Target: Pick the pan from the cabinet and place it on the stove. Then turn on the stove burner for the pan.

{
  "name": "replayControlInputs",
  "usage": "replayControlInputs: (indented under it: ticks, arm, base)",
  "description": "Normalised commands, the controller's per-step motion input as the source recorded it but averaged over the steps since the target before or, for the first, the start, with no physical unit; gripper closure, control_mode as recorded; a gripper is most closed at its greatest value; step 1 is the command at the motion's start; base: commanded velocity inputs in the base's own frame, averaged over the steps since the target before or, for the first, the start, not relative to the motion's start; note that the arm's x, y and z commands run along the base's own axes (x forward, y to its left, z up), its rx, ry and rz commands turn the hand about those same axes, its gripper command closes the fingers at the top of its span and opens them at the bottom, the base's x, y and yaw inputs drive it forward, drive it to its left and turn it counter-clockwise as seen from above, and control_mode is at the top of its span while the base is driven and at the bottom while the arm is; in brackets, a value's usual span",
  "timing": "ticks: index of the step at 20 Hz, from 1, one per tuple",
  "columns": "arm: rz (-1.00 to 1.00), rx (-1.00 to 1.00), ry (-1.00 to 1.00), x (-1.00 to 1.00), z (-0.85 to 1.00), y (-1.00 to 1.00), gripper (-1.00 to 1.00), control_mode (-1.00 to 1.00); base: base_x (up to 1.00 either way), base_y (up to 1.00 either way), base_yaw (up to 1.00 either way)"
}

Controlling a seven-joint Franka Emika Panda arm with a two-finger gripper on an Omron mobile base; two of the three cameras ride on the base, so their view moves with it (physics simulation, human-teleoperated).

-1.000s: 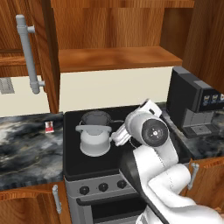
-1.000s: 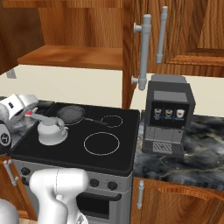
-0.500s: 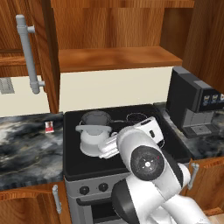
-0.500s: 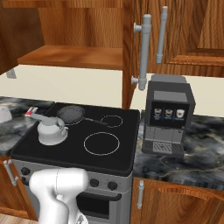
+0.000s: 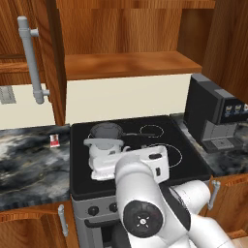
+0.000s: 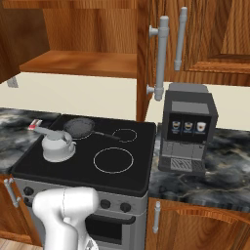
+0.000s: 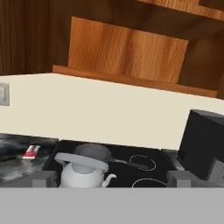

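Note:
The pan (image 5: 106,130) is a small dark grey pan lying on the back left of the stove (image 5: 80,177), its thin handle pointing right. It also shows in the right base view (image 6: 78,127) and the hand view (image 7: 92,152). It covers the stove burner ring beneath it. The cabinet (image 5: 126,65) above stands open, its shelf bare, with both doors (image 5: 29,53) swung out. My gripper (image 7: 111,179) is open with nothing between its fingertips (image 7: 43,178). It hangs low at the stove's front and looks across the cooktop at the pan.
A white kettle (image 5: 104,147) stands on the front left burner, right in front of the pan. A black coffee machine (image 6: 188,127) stands on the counter to the right. A small red and white item (image 5: 54,140) lies left of the stove. Black knobs (image 6: 112,205) line the stove front.
My arm has swung down from above the stove's right side to low at its front. The gripper stays open. Pan and kettle have not moved.

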Motion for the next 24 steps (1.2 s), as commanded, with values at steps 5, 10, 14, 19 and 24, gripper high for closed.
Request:
replayControlInputs:
  ticks: [5, 10, 14, 19, 24]
  arm:
    - [0.00, 0.11, -0.26, 0.00, -0.53, 0.00, -1.00, -1.00]
    - [0.00, 0.06, -0.17, 0.11, -0.64, 0.00, -1.00, -1.00]
    - [0.00, 0.07, -0.11, 0.24, -0.66, 0.00, -1.00, -1.00]
    - [0.00, 0.09, -0.08, 0.27, -0.60, 0.00, -1.00, -1.00]
    - [0.02, 0.07, -0.05, 0.22, -0.61, 0.00, -1.00, -1.00]
  base:
    - [0.00, 0.00, 0.00]
    - [0.00, 0.00, 0.00]
    - [0.00, 0.00, 0.00]
    - [0.00, 0.00, 0.00]
    - [0.00, 0.00, 0.00]
